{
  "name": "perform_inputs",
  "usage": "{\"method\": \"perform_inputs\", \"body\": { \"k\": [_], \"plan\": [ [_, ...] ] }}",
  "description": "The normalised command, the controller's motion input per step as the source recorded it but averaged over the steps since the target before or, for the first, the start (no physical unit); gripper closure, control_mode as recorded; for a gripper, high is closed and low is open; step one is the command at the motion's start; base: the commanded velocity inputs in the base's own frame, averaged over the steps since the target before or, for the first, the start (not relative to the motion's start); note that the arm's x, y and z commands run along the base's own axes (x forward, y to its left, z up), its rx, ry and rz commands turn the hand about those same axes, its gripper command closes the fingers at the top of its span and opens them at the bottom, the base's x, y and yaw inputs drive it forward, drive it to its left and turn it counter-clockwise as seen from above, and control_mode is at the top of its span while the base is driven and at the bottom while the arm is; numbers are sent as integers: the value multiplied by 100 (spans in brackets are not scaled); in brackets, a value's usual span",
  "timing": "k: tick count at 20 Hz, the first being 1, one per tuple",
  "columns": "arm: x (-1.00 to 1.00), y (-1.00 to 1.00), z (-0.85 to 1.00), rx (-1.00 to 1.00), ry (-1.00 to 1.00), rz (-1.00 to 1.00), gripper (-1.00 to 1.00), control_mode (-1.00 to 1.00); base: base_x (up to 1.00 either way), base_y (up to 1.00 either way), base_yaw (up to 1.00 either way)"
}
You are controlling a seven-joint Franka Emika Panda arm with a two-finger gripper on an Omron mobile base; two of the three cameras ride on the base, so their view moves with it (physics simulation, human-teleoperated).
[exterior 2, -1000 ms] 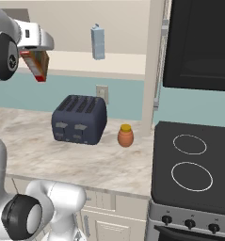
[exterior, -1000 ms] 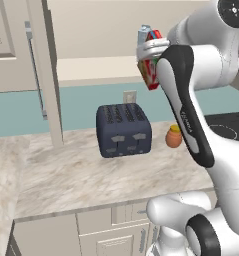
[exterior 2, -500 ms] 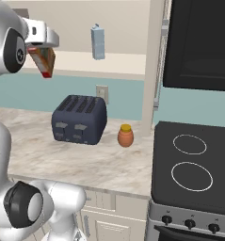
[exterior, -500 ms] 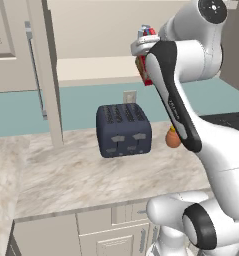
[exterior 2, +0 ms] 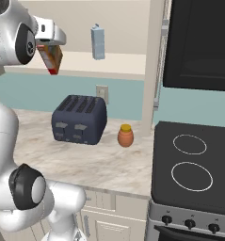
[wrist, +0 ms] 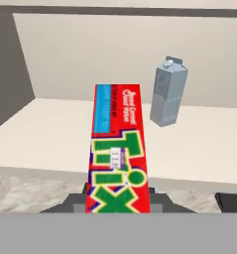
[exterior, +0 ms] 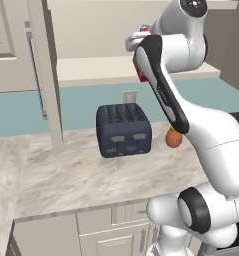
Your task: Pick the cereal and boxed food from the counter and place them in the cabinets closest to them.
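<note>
My gripper [wrist: 118, 198] clamps the cereal box [wrist: 119, 149] level with the cabinet shelf [wrist: 50, 134], aimed beside the carton [wrist: 168, 92] for clearance.

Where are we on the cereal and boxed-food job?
Done: the cereal is off the counter. In hand: the gripper holds it at the open cabinet shelf, near a pale blue carton; it is not set down yet. Left: shelving the cereal, then the whole boxed-food step. A toaster and an orange jar stand on the counter.
</note>
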Motion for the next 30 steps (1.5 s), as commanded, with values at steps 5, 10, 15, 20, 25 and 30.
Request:
{"method": "perform_inputs", "body": {
  "k": [5, 10, 15, 20, 25, 30],
  "plan": [
    [49, 0, 0, 5, 3, -5, 100, -100, 0, 0, 0],
    [54, 1, 0, 3, 2, -5, 100, -100, 0, 0, 0],
    [52, 5, 0, 0, 0, -6, 100, -100, 0, 0, 0],
    [49, 6, 0, 0, 0, -6, 100, -100, 0, 0, 0],
    [50, 2, 0, 1, 0, -5, 100, -100, 0, 0, 0],
    [46, 0, 0, 3, 0, -4, 100, -100, 0, 0, 0]
  ]
}}
